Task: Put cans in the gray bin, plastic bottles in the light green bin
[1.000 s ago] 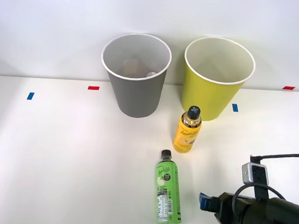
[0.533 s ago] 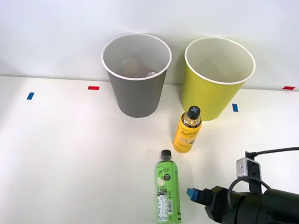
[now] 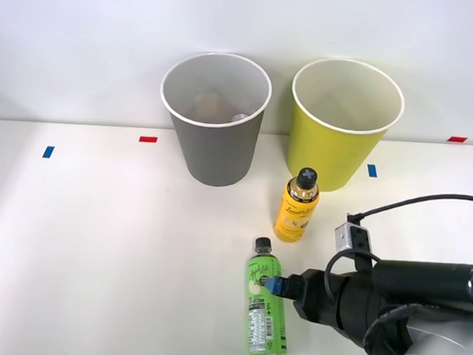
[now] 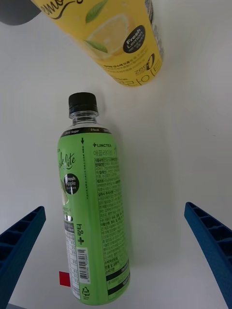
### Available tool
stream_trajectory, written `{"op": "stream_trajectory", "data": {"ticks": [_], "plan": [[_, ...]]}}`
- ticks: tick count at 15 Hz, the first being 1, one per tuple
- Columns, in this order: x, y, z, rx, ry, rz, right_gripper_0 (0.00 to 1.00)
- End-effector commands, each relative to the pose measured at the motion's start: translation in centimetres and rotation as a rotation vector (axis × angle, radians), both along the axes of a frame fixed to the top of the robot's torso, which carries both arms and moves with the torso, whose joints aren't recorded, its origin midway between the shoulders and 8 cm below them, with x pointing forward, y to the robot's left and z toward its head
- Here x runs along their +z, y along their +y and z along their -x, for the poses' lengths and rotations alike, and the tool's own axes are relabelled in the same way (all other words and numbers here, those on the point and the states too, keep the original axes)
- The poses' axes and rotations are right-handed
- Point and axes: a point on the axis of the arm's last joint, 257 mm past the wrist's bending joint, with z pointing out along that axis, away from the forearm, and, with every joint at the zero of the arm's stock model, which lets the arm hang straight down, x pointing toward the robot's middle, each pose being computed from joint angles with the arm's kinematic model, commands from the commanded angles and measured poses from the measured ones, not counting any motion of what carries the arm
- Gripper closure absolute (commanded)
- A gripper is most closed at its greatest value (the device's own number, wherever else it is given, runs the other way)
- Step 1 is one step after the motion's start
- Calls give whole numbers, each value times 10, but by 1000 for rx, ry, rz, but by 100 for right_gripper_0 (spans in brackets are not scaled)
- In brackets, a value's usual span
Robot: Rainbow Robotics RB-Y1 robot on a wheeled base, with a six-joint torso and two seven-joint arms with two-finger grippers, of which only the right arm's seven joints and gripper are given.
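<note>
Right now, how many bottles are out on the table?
2: a green bottle lying flat under the right hand, and a yellow bottle standing before the light green bin. Bin contents unclear.

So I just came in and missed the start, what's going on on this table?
The robot is sorting drinks into two bins. Its right gripper, fingers open, is at the green plastic bottle lying on the white table, with nothing grasped yet. A yellow lemon drink bottle stands upright just behind it. The gray bin and the light green bin stand side by side at the back; the gray bin already holds something.
</note>
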Motion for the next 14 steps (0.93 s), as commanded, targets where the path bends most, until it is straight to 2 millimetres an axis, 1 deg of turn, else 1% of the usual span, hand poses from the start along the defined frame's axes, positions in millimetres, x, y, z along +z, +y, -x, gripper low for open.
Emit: {"op": "stream_trajectory", "data": {"ticks": [1, 3, 5, 8, 14], "plan": [[-4, 9, -5, 9, 29, -20, 0], [-6, 15, -6, 11, 45, -35, 0], [-8, 19, -5, 17, 79, -10, 0], [-3, 32, -9, 14, 83, -25, 0], [-18, 42, -23, 33, 91, -1, 0]]}}
